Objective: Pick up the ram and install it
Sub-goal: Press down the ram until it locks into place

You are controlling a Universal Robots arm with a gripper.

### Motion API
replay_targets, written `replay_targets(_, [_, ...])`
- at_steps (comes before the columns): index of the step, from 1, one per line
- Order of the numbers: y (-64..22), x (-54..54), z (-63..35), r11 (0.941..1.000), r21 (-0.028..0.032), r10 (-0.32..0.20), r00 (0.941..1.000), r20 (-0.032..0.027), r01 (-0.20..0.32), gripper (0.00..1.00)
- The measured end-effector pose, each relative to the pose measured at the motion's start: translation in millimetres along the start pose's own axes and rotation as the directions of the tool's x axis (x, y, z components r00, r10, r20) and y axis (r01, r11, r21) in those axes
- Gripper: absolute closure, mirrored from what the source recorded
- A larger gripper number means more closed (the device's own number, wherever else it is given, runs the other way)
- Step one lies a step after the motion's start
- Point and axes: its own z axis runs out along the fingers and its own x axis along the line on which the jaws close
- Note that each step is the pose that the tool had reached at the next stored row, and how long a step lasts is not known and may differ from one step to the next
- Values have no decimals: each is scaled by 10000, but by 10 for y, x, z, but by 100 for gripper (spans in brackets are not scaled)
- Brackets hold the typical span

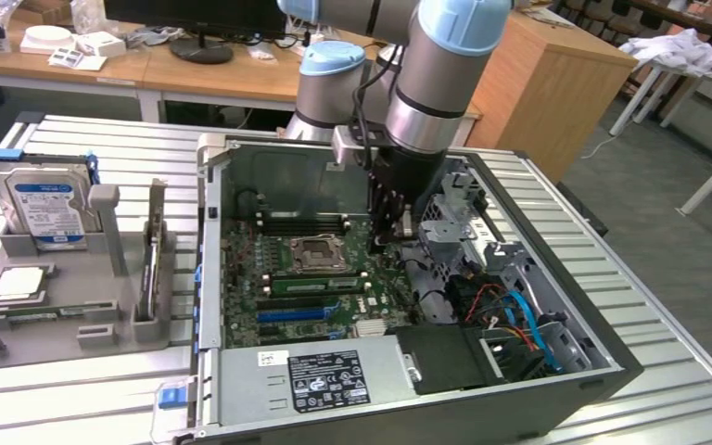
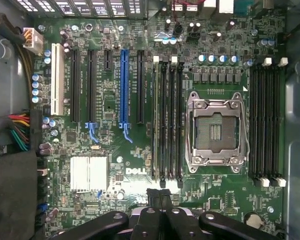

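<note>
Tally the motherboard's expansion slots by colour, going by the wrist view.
White expansion slot: 1
Blue expansion slot: 1
Black expansion slots: 4, one of them short
Total: 6

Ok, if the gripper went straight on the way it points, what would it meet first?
Likely the motherboard at the end of the memory slots beside the processor socket. The shut gripper points down there; depth is unclear, so the slot ends themselves could come first.
</note>
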Motion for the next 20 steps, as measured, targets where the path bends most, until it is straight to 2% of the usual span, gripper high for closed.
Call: replay_targets(20, [-1,1,117,10000,1,0,10000,0,0,89])
